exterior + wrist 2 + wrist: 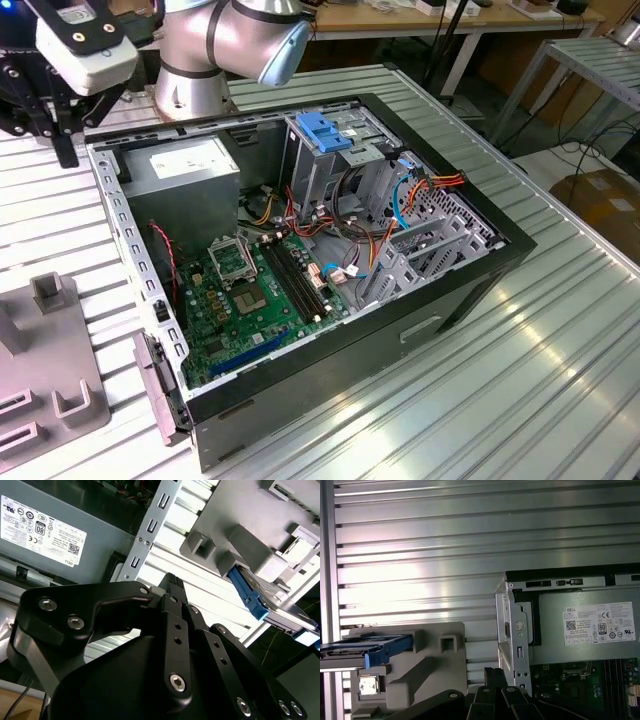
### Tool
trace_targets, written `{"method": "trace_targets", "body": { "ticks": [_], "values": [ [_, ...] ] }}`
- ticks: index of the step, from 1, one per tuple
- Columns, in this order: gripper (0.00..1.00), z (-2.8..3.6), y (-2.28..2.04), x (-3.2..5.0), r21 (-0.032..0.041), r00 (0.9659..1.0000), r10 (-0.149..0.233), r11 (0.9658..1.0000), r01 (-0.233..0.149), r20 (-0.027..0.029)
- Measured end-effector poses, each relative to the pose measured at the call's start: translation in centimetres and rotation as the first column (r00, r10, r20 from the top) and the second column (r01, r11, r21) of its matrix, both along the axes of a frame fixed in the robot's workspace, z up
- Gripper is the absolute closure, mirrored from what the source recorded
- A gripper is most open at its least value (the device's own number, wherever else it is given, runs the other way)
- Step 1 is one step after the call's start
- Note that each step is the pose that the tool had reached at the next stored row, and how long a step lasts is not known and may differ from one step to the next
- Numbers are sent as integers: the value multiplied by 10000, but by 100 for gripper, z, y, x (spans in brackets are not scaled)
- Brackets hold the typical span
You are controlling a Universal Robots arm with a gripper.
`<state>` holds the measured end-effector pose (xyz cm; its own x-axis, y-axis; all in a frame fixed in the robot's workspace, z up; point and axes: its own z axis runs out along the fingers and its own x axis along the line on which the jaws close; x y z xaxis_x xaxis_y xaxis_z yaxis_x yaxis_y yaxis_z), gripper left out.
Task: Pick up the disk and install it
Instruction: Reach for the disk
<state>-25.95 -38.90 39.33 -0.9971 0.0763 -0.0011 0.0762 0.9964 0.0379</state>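
Black linkage gripper (172, 582) hangs over the ribbed aluminium table (175, 540), fingers apparently pressed together on nothing, with the flat grey metal disk with blue plastic rail (255, 604) seated in the grey moulded holder (240, 510) beyond, beside the open black computer case (470, 285); risk: closed fingers would strike its edge, not straddle it.

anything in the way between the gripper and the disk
Only the grey holder the disk rests in: in the first wrist view its raised post stands between the disk and the gripper. Otherwise, bare table.
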Motion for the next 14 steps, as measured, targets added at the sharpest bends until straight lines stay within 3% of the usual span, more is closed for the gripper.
{"method": "trace_targets", "body": {
  "ticks": [14],
  "values": [
    [89,0,25,-567,1,10000,2,10000,-2,-25]
  ]
}}
